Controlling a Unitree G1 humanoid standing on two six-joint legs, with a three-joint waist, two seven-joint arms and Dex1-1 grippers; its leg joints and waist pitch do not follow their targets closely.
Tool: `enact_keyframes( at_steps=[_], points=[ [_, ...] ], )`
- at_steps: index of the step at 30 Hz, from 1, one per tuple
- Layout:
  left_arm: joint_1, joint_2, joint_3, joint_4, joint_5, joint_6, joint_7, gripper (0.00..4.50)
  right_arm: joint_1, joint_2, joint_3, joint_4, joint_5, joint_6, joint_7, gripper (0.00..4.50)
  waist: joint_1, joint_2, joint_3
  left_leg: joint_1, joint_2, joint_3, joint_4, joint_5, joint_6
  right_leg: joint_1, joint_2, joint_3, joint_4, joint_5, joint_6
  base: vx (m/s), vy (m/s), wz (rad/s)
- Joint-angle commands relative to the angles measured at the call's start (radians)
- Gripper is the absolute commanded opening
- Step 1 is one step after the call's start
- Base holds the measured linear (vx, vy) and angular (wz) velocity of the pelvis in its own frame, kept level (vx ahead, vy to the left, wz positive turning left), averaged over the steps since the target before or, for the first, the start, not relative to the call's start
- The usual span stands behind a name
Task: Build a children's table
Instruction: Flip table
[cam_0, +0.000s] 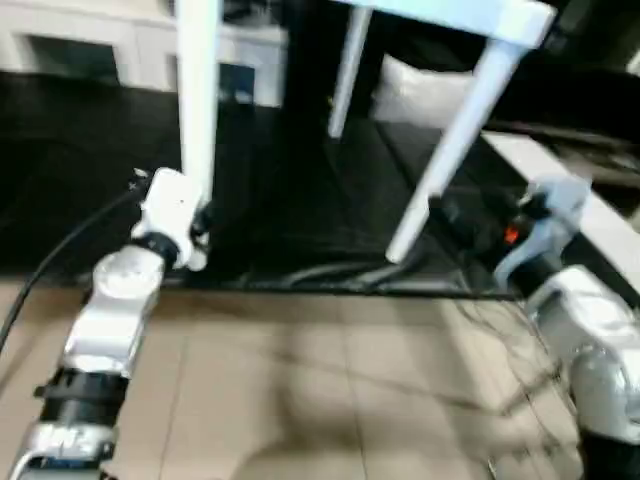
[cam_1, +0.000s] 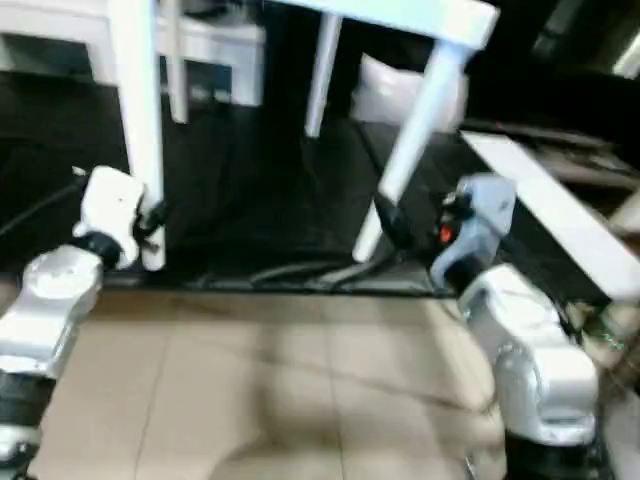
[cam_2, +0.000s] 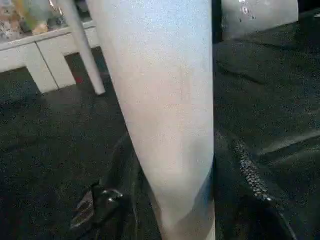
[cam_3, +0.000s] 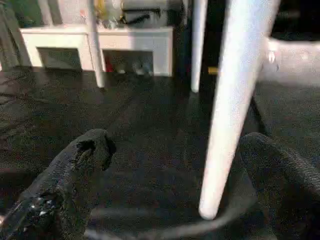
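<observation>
Standing the children's table (cam_0: 440, 15) upright on the black mat (cam_0: 290, 200): left gripper (cam_0: 195, 235) fingers clamp one leg (cam_0: 198, 90); right gripper (cam_3: 165, 165) fingers spread wide around another (cam_3: 232, 100), empty. Next, probably release.

Beige tiled floor (cam_0: 330, 400) in the foreground, meeting a black mat (cam_0: 290, 220) spread across the middle ground; low white cabinet (cam_3: 100, 47) with open compartments along the far side, small objects on top; dark cables (cam_0: 330, 275) trailing over the mat's near edge
</observation>
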Motion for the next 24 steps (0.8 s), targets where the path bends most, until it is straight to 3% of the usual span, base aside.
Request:
enact_keyframes(
  at_steps=[1, 2, 3, 4, 6, 7, 8, 10, 12, 14, 15, 17, 18, 19, 20, 21, 22, 23, 24],
  points=[
    [0.025, 0.021, -0.098, 0.024, 0.087, 0.026, -0.066, 1.56, 0.005, 0.002, 0.000, -0.018, -0.013, 0.033, -0.028, 4.50, -0.033, 0.043, -0.041, 0.022, 0.059, -0.032, -0.124, -0.445, -0.098, -0.002, -0.032, 0.030, -0.113, -0.398, -0.060, 0.000, 0.000, 0.00],
    [0.030, 0.011, -0.098, 0.018, 0.075, 0.057, -0.070, 1.56, 0.017, 0.008, 0.013, -0.019, -0.022, 0.047, -0.047, 4.50, -0.032, 0.051, -0.039, 0.022, 0.065, -0.033, -0.139, -0.514, -0.107, -0.002, -0.025, 0.031, -0.107, -0.302, -0.069, 0.000, 0.000, 0.00],
    [0.035, 0.008, -0.104, 0.005, 0.077, 0.061, -0.068, 1.56, 0.037, 0.017, 0.029, -0.022, -0.030, 0.065, -0.066, 4.50, -0.041, 0.058, -0.028, 0.030, 0.063, -0.030, -0.156, -0.639, -0.116, -0.001, -0.023, 0.029, -0.110, -0.225, -0.092, 0.000, 0.000, 0.00],
    [0.035, 0.008, -0.105, 0.004, 0.077, 0.061, -0.068, 1.56, 0.038, 0.017, 0.030, -0.022, -0.030, 0.066, -0.067, 4.50, -0.043, 0.052, -0.028, 0.031, 0.061, -0.027, -0.155, -0.655, -0.111, 0.002, -0.027, 0.028, -0.118, -0.256, -0.088, 0.000, 0.000, 0.00],
    [0.041, 0.009, -0.113, -0.003, 0.090, 0.076, -0.064, 1.56, 0.059, 0.031, 0.045, -0.029, -0.046, 0.065, -0.082, 4.50, -0.044, 0.045, -0.030, 0.032, 0.054, -0.022, -0.145, -0.637, -0.098, 0.000, -0.046, 0.037, -0.137, -0.354, -0.077, 0.000, 0.000, 0.00],
    [0.044, 0.008, -0.113, -0.004, 0.090, 0.075, -0.064, 1.56, 0.070, 0.032, 0.056, -0.031, -0.061, 0.056, -0.085, 4.50, -0.043, 0.041, -0.030, 0.029, 0.051, -0.017, -0.142, -0.578, -0.085, 0.000, -0.057, 0.044, -0.150, -0.407, -0.065, 0.000, 0.000, 0.00],
    [0.045, 0.008, -0.113, -0.004, 0.090, 0.074, -0.064, 1.56, 0.075, 0.032, 0.061, -0.031, -0.069, 0.052, -0.087, 4.50, -0.043, 0.041, -0.030, 0.029, 0.051, -0.017, -0.142, -0.578, -0.085, 0.000, -0.057, 0.044, -0.150, -0.407, -0.065, 0.000, 0.000, 0.00],
    [0.048, 0.014, -0.118, -0.005, 0.087, 0.064, -0.065, 1.56, 0.082, 0.038, 0.068, -0.034, -0.074, 0.051, -0.089, 4.50, -0.040, 0.038, -0.031, 0.025, 0.052, -0.010, -0.144, -0.493, -0.073, 0.004, -0.061, 0.051, -0.153, -0.388, -0.061, 0.000, 0.000, 0.00],
    [0.047, 0.018, -0.108, -0.003, 0.083, 0.056, -0.059, 1.56, 0.086, 0.055, 0.071, -0.044, -0.066, 0.038, -0.089, 4.50, -0.040, 0.040, -0.026, 0.018, 0.054, -0.009, -0.149, -0.466, -0.073, 0.003, -0.058, 0.052, -0.150, -0.350, -0.063, 0.000, 0.000, 0.00],
    [0.043, 0.020, -0.101, 0.001, 0.087, 0.060, -0.052, 1.56, 0.086, 0.059, 0.075, -0.049, -0.062, 0.035, -0.087, 4.50, -0.040, 0.042, -0.023, 0.030, 0.053, -0.008, -0.150, -0.523, -0.076, 0.000, -0.055, 0.048, -0.152, -0.404, -0.057, 0.000, 0.000, 0.00],
    [0.043, 0.020, -0.101, 0.001, 0.087, 0.060, -0.052, 1.56, 0.086, 0.059, 0.075, -0.049, -0.062, 0.035, -0.087, 4.50, -0.042, 0.043, -0.018, 0.043, 0.052, -0.010, -0.149, -0.593, -0.074, -0.001, -0.052, 0.038, -0.164, -0.482, -0.047, 0.000, 0.000, 0.00],
    [0.030, 0.027, -0.089, 0.019, 0.098, 0.073, -0.035, 1.56, 0.083, 0.048, 0.107, -0.057, -0.068, 0.041, -0.065, 4.50, -0.051, 0.050, -0.009, 0.075, 0.050, -0.012, -0.147, -0.731, -0.057, 0.002, -0.029, 0.000, -0.186, -0.571, -0.037, 0.000, 0.000, 0.00],
    [0.027, 0.029, -0.087, 0.023, 0.100, 0.073, -0.034, 1.56, 0.082, 0.044, 0.117, -0.058, -0.078, 0.039, -0.065, 4.50, -0.055, 0.056, -0.005, 0.086, 0.052, -0.012, -0.151, -0.780, -0.056, 0.004, -0.018, -0.020, -0.187, -0.571, -0.038, 0.000, 0.000, 0.00],
    [0.026, 0.030, -0.087, 0.024, 0.100, 0.072, -0.034, 1.56, 0.081, 0.043, 0.120, -0.059, -0.083, 0.037, -0.066, 4.50, -0.059, 0.073, 0.005, 0.076, 0.063, -0.004, -0.193, -0.891, -0.059, 0.032, 0.013, -0.065, -0.163, -0.514, -0.040, 0.000, 0.000, 0.00],
    [0.025, 0.032, -0.088, 0.025, 0.101, 0.070, -0.037, 1.56, 0.080, 0.053, 0.115, -0.059, -0.073, 0.043, -0.067, 4.50, -0.012, 0.080, -0.003, -0.070, 0.049, 0.004, -0.288, -0.998, -0.032, 0.184, 0.027, -0.066, 0.061, -0.228, -0.038, -0.040, -0.013, 0.21],
    [0.025, 0.033, -0.087, 0.026, 0.100, 0.069, -0.038, 1.56, 0.080, 0.051, 0.118, -0.060, -0.077, 0.044, -0.067, 4.50, 0.040, 0.092, 0.006, -0.090, 0.035, 0.047, -0.283, -0.986, 0.003, 0.188, 0.047, -0.059, 0.082, -0.197, -0.016, -0.040, -0.013, 0.21],
    [0.024, 0.034, -0.086, 0.027, 0.098, 0.067, -0.040, 1.56, 0.079, 0.047, 0.126, -0.062, -0.087, 0.042, -0.065, 4.50, 0.019, 0.046, -0.012, -0.077, -0.029, 0.069, -0.201, -0.636, 0.086, 0.171, -0.019, 0.020, 0.023, -0.567, 0.012, -0.003, -0.045, 0.51],
    [0.023, 0.037, -0.088, 0.028, 0.100, 0.064, -0.044, 1.56, 0.081, 0.051, 0.128, -0.060, -0.100, 0.030, -0.069, 4.50, -0.003, 0.004, -0.014, 0.010, -0.023, -0.010, 0.154, -0.188, 0.158, 0.057, -0.233, 0.084, -0.286, -1.137, -0.080, 0.089, -0.100, 0.62],
    [0.022, 0.038, -0.089, 0.029, 0.100, 0.063, -0.046, 1.56, 0.082, 0.057, 0.125, -0.059, -0.104, 0.021, -0.075, 4.50, 0.001, 0.023, 0.013, -0.078, -0.027, -0.039, 0.180, -0.045, 0.151, 0.119, -0.247, 0.106, -0.279, -1.168, -0.125, 0.089, -0.100, 0.62]
  ],
)
